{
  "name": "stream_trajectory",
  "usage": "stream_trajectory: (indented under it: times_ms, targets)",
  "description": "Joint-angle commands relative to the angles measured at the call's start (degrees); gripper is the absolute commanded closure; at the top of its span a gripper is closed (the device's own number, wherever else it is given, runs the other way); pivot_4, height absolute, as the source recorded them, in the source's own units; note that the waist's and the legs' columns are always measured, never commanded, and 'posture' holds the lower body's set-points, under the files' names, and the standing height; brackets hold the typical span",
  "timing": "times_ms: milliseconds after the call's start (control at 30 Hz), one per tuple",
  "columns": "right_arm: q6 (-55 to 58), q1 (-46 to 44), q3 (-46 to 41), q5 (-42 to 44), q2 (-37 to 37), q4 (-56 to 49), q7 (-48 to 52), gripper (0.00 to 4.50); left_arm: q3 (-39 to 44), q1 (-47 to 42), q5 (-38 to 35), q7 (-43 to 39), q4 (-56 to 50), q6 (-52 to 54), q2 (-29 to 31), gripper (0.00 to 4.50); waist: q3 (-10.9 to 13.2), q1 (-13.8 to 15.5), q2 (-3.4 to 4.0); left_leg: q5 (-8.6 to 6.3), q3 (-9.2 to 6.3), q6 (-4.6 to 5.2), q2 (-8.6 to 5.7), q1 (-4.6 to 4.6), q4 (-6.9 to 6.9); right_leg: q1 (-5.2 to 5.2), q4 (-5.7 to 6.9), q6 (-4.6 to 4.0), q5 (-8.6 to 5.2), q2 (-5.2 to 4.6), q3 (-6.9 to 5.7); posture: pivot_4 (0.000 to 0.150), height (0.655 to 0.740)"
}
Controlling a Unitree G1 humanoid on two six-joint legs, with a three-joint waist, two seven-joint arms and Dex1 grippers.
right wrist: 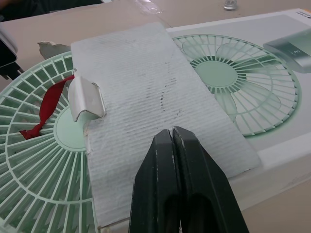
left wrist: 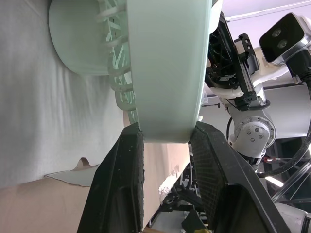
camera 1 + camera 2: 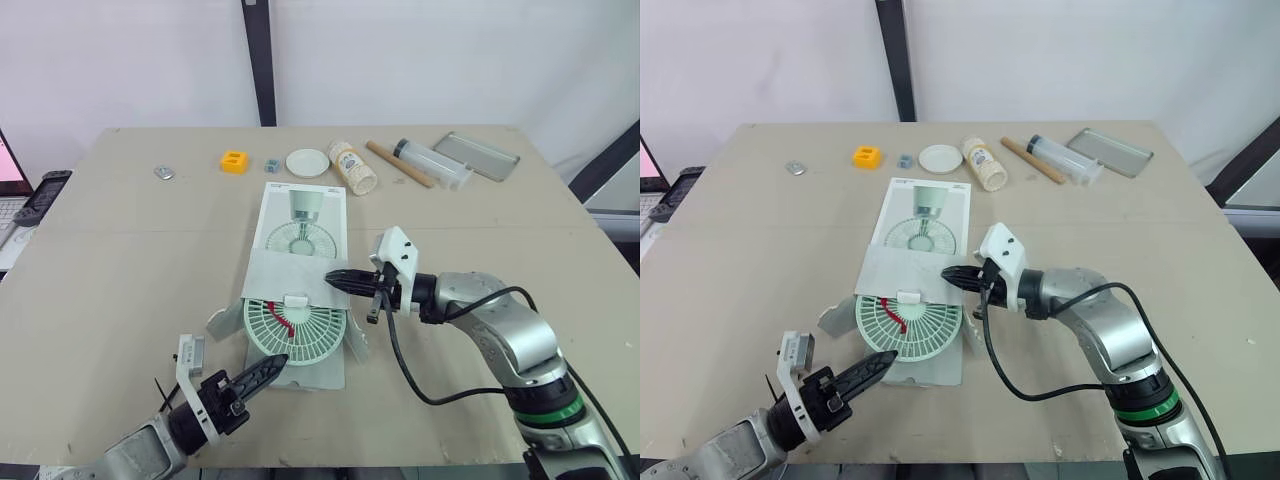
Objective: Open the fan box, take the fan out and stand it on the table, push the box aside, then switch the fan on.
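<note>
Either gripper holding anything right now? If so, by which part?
The left gripper clamps the fan by the near edge of its rim. The right gripper is shut on nothing, tips over the box flap.

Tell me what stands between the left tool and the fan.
Nothing: the left tool grips the fan by its near rim. The fan's far edge sits under the box flap, below the shut right tool.

1 fan point(image 3: 310, 330) | 1 box point(image 3: 305, 215) | 1 tray point(image 3: 478, 155) | 1 yellow block point(image 3: 234, 161) | 1 white disc point(image 3: 307, 162) | 1 bottle point(image 3: 352, 167)
</note>
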Motion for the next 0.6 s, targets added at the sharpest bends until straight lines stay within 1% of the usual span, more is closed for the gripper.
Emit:
stream_trajectory:
  times_ms: [33,67,133,167,200,233,300,433,600]
  targets:
    - [-0.4,0.2,0.7,-0.4,0.4,-0.2,-0.2,4.5,-0.1,1.6,1.0,0.8,0.1,-0.3,1.5,2.71,0.0,0.0,0.0,0.0,0.01,0.0,0.0,0.01,0.0,0.01,0.0,0.0,0.0,0.0,0.0,0.15,0.74]
    - [-0.4,0.1,0.7,-0.5,0.5,-0.1,-0.2,4.5,0.2,2.0,0.7,0.5,0.1,-0.4,1.8,2.51,0.0,0.0,0.0,0.0,0.0,0.0,0.0,0.01,0.0,0.01,0.0,0.0,0.0,0.0,0.01,0.15,0.74]
    - [-0.5,0.1,0.6,-0.6,0.4,0.0,0.0,4.5,0.7,2.7,0.6,-0.1,0.0,-0.8,2.4,1.94,0.0,0.0,0.05,0.0,0.01,0.0,0.01,0.01,-0.02,-0.01,0.0,0.0,0.0,0.01,0.01,0.15,0.74]
    - [-0.6,0.1,0.6,-0.6,0.4,0.0,0.0,4.5,1.1,3.0,0.4,-0.3,0.1,-1.0,2.8,1.73,0.0,0.0,0.05,0.0,0.02,0.0,0.0,0.01,-0.03,-0.01,-0.01,0.0,0.0,0.0,0.03,0.15,0.74]
    - [-0.6,0.1,0.6,-0.6,0.3,0.1,0.1,4.5,1.6,3.4,0.5,-0.8,0.2,-1.2,3.2,1.18,0.0,0.0,0.05,0.0,0.02,0.01,-0.01,0.01,-0.04,-0.01,-0.01,0.0,-0.01,-0.01,0.02,0.15,0.74]
    - [-0.7,0.1,0.6,-0.6,0.3,0.2,0.1,4.5,2.3,3.8,1.0,-1.3,0.3,-1.4,3.5,0.99,0.0,0.0,0.06,0.0,0.02,0.01,0.0,0.01,-0.05,-0.02,-0.03,0.0,-0.01,0.0,0.02,0.15,0.74]
    - [-0.7,0.1,0.7,-0.7,0.4,0.3,0.1,4.5,4.2,4.4,2.0,-2.7,1.6,-2.3,4.0,0.28,0.0,0.0,0.08,0.0,0.05,0.01,0.01,0.01,-0.06,-0.03,-0.03,-0.01,-0.01,0.01,0.03,0.15,0.74]
    - [-0.8,-0.1,1.0,-0.7,0.7,0.6,0.1,4.5,6.6,4.2,1.5,-5.4,4.3,-2.9,4.2,0.28,0.0,0.0,0.11,0.0,0.08,0.01,0.01,0.03,-0.06,-0.02,-0.03,-0.02,-0.01,0.0,0.02,0.15,0.74]
    - [-0.9,-0.7,1.3,-0.8,1.1,1.0,0.0,4.5,5.4,2.7,4.7,-9.4,6.9,-1.6,4.4,0.28,0.0,0.0,0.12,-0.01,0.08,0.02,0.01,0.03,-0.07,-0.02,-0.05,-0.01,-0.01,0.0,0.01,0.15,0.74]
